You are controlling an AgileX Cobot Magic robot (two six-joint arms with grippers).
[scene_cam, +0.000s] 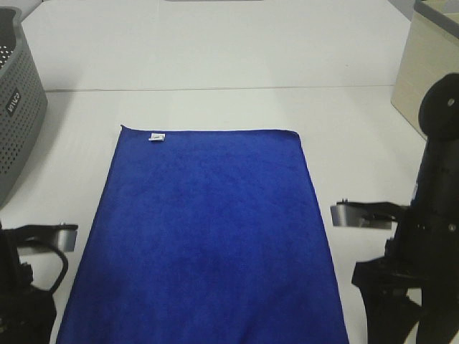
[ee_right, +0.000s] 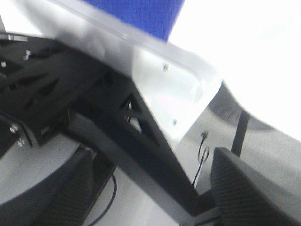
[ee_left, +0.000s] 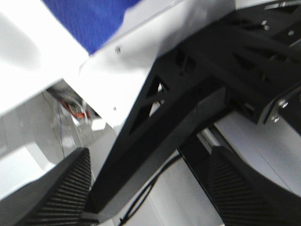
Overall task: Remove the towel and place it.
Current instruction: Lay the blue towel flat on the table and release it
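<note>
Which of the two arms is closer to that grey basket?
Left. The left arm sits front left, on the same side of the towel as the basket; the right arm sits front right, across the towel.

High view: the towel [scene_cam: 204, 236] is running off the bottom edge, so I am not seeing its near hem. Its white tag [scene_cam: 156, 137] is showing print too small to read. The grey basket [scene_cam: 18, 122] is being cut by the left edge, the beige box [scene_cam: 423, 72] by the right. Both wrist views are coming through blurred; each is catching only 1 corner of the towel. My left pads [ee_left: 56, 188] and right pads [ee_right: 240, 193] are running out of frame, tips unseen.
</note>
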